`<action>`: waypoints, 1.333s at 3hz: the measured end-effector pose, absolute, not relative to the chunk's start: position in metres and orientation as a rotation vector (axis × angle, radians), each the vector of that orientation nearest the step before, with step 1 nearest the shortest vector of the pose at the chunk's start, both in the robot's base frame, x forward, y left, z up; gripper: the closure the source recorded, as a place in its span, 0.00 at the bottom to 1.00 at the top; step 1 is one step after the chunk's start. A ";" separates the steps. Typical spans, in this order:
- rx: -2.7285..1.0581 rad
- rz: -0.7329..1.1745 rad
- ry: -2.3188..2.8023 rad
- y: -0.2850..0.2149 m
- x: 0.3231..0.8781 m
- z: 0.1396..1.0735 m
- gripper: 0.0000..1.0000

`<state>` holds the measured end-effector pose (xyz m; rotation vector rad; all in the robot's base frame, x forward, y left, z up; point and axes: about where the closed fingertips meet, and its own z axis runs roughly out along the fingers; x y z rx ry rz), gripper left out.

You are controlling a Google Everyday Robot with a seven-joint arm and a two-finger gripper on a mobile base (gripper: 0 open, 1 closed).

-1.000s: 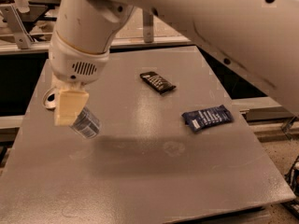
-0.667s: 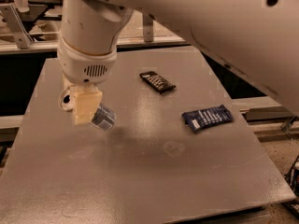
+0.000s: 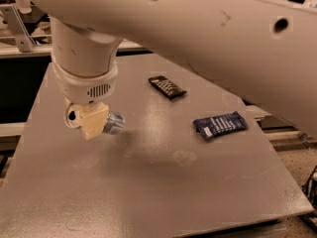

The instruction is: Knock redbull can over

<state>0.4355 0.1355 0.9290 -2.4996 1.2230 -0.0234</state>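
Hand [image 3: 94, 126] over table [image 3: 148, 197] left side, grip state unclear; redbull can [image 3: 115, 123] against it, print unreadable.

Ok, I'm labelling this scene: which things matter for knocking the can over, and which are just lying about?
Job: redbull can, right beside the gripper, over the left part of the table.
Lying about: black wrapper; blue wrapper, both flat.

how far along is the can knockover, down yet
Mostly done: the redbull can sticks out sideways, not upright, from behind the gripper at the left of the table. In hand: the gripper sits against it. Left: I cannot tell whether it lies on the table; backing off would confirm.
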 end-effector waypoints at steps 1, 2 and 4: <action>-2.553 -0.123 1.136 0.143 0.431 0.922 0.60; -2.609 -0.196 1.063 0.150 0.425 0.909 0.31; -2.680 -0.234 1.001 0.151 0.415 0.890 0.00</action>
